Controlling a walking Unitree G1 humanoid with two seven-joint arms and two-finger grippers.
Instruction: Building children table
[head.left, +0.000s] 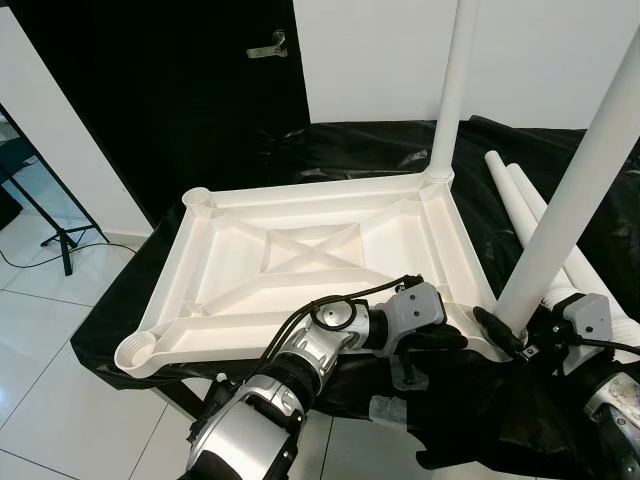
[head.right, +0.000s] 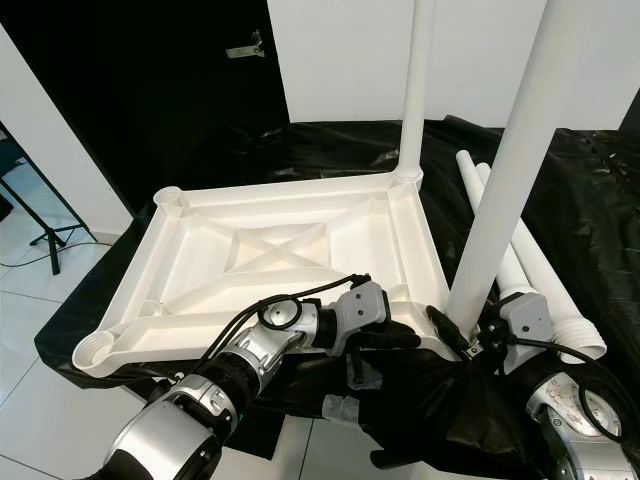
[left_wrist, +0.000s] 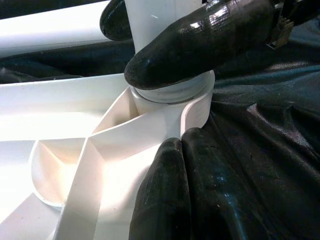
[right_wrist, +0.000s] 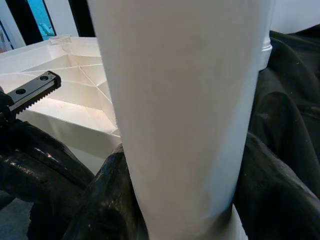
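Both upright legs, the near leg (head.left: 570, 190) and the far leg (head.left: 455, 85), run off the top edge, the black cloth (head.left: 480, 420) swallows the surface beneath, and the right gripper (head.right: 478, 335) sits mostly in plain view beside that near leg.

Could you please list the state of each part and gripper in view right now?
tabletop: upside down on black cloth.
far leg: upright in its corner socket.
near leg: upright at near corner socket, gripped.
spare legs: lying loose on cloth.
right gripper: shut on near leg.
left gripper: bracing the tabletop corner.
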